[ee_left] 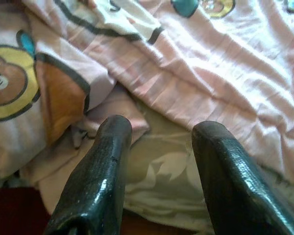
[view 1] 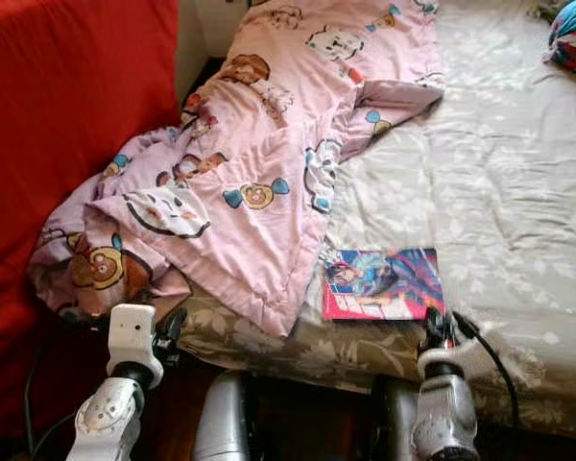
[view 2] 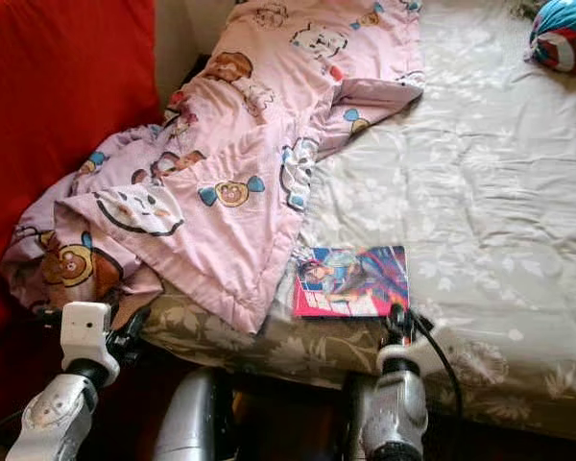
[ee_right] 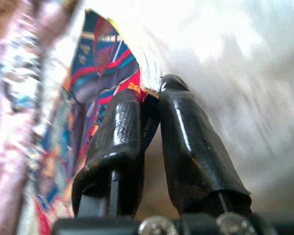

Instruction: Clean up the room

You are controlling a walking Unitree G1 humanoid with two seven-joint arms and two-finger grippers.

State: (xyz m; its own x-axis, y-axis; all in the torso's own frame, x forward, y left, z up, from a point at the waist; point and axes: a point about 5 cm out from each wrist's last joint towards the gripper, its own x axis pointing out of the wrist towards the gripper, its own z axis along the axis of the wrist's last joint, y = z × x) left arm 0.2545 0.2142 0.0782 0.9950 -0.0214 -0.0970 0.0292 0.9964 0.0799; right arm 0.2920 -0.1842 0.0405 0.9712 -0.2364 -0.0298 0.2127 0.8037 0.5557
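A colourful comic book (view 1: 382, 283) is raised off the bed (view 1: 504, 182) near its front edge. My right gripper (view 1: 440, 327) is at the book's near right corner. In the right wrist view the two black fingers (ee_right: 183, 132) are pressed close together, with the book's corner (ee_right: 95, 63) pinched between them. A rumpled pink cartoon blanket (view 1: 259, 144) covers the bed's left side and hangs over the edge. My left gripper (view 1: 170, 331) hovers open just before that hanging hem (ee_left: 63, 98), touching nothing.
A red fabric surface (view 1: 67, 96) rises on the left, beside the bed. A blue and red cushion (view 1: 573, 36) sits at the far right corner. The floral sheet stretches bare to the right of the blanket. Dark floor lies below the bed's edge.
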